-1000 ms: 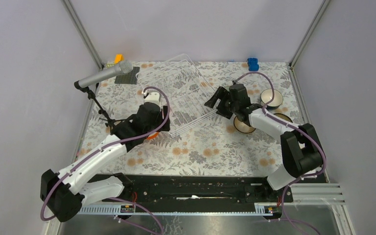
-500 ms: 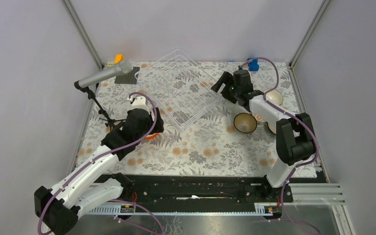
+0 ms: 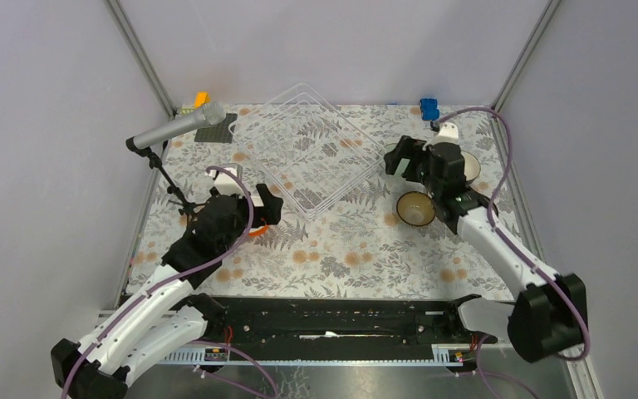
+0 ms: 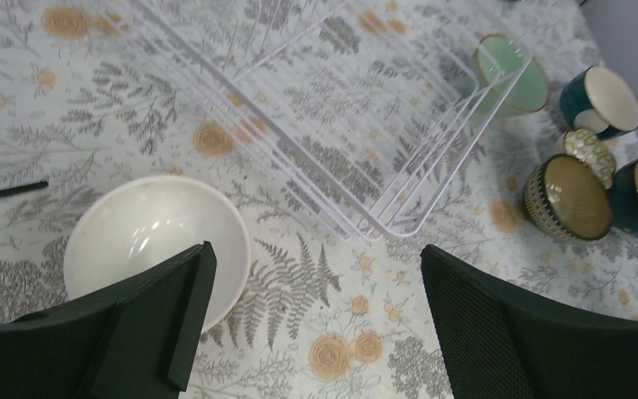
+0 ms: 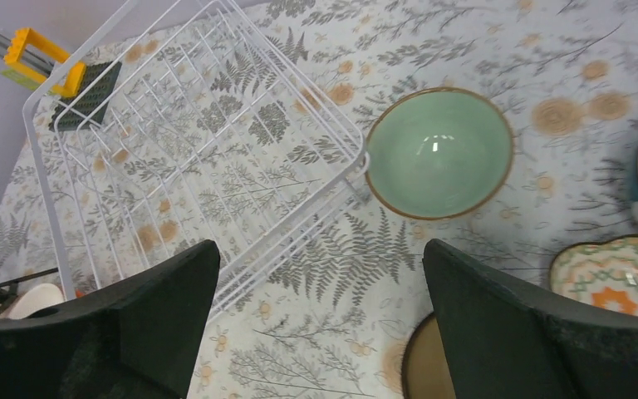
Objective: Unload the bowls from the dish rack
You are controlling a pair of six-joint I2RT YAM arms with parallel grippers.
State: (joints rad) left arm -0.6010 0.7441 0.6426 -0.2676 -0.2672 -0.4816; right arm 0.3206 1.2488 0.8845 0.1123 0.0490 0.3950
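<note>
The white wire dish rack (image 3: 311, 154) lies flat at the table's far middle with no bowl in it; it also shows in the left wrist view (image 4: 341, 125) and the right wrist view (image 5: 191, 158). My left gripper (image 3: 264, 206) (image 4: 311, 324) is open and empty, over an orange bowl with a white inside (image 4: 154, 241) (image 3: 253, 233). My right gripper (image 3: 400, 162) (image 5: 320, 324) is open and empty, over the mint green bowl beside the rack's right corner. A dark brown bowl (image 3: 415, 208) (image 4: 569, 195) and a dark teal bowl (image 4: 602, 96) stand right of the rack.
A microphone on a stand (image 3: 174, 129) leans over the far left. A dark grey mat (image 3: 216, 131) (image 5: 87, 96) with a yellow block (image 5: 41, 58) lies left of the rack. A blue block (image 3: 429, 108) sits at the far right. A patterned dish (image 5: 623, 274) lies among the right-hand bowls.
The rack went from tilted up to lying flat. My right gripper let go of its right corner and drew back right. My left arm moved only a little.
</note>
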